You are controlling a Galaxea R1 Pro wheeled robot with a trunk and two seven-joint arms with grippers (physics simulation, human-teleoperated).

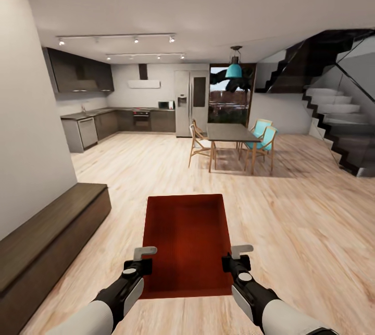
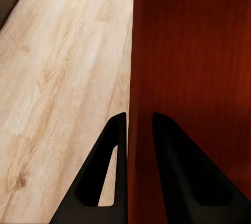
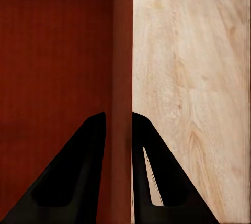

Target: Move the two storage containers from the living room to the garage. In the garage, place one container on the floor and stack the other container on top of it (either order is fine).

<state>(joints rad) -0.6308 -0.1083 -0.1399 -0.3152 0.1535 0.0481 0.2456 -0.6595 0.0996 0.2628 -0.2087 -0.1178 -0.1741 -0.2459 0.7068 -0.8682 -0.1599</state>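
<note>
A red-orange storage container hangs level in front of me above a light wood plank floor, held by its two long side walls. My left gripper is shut on the left wall, and in the left wrist view its dark fingers pinch that thin wall with the container's flat bottom beside them. My right gripper is shut on the right wall, and its fingers clamp the wall in the right wrist view.
I face a kitchen-dining area. A dark low bench runs along the white wall at the left. A dining table with chairs stands ahead, stairs rise at the right, and kitchen counters and a fridge line the back.
</note>
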